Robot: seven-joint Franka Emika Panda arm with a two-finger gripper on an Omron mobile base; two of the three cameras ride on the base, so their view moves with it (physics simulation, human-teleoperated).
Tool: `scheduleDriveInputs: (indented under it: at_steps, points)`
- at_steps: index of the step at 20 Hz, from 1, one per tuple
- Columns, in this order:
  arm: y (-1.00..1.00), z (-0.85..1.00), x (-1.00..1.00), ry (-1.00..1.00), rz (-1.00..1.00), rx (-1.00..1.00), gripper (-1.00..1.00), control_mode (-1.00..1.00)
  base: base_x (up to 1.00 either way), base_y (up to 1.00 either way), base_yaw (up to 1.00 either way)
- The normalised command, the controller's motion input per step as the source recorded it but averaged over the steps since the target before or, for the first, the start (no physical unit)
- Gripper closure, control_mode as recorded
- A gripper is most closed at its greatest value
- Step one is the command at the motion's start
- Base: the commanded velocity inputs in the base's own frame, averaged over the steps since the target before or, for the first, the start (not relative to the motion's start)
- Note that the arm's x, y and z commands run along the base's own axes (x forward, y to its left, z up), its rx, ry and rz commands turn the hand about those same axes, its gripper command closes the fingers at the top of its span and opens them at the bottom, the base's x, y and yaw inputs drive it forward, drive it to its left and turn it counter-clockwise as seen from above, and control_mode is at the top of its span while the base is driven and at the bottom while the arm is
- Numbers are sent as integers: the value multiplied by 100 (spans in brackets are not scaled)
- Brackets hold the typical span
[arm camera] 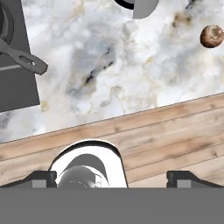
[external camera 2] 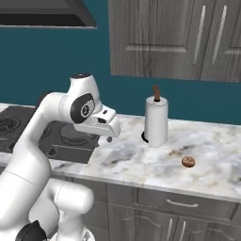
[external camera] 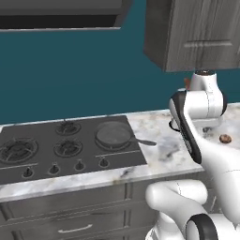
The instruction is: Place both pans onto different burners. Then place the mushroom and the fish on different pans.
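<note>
Marble worktop (external camera: 159, 140) runs under grey cabinets (external camera: 197, 33) and a teal wall, with a dark cooktop (external camera: 42, 159) set into its left part. One pan (external camera: 114, 133) is seen on the right burner, its thin handle (external camera: 143, 141) pointing right over the cooktop edge. The other burners (external camera: 17, 149) are bare. The mushroom (external camera 2: 188, 162) lies on the worktop well to the right of the cooktop, near the front edge. A white paper towel roll (external camera 2: 156, 121) stands upright behind it, to the left. The gripper (arm camera: 111, 177) is held above the worktop between the pan and the mushroom; its jaws are wide apart and nothing is held between them. Wooden floor (arm camera: 166, 131) is seen below the worktop edge in the hand view.
</note>
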Motion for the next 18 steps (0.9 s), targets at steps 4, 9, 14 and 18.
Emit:
scheduleDriveInputs:
  at_steps: [4, 9, 14, 18]
  points:
    - [0, 0, 0, 0, 0, 0, -100, 100, 0, -72, 0]
    - [0, 0, 0, 0, 0, 0, -100, 100, 0, -63, 0]
    - [0, 0, 0, 0, 0, 0, -100, 100, 0, -59, -1]
    - [0, 0, 0, 0, 0, 0, -100, 100, 1, -47, -6]
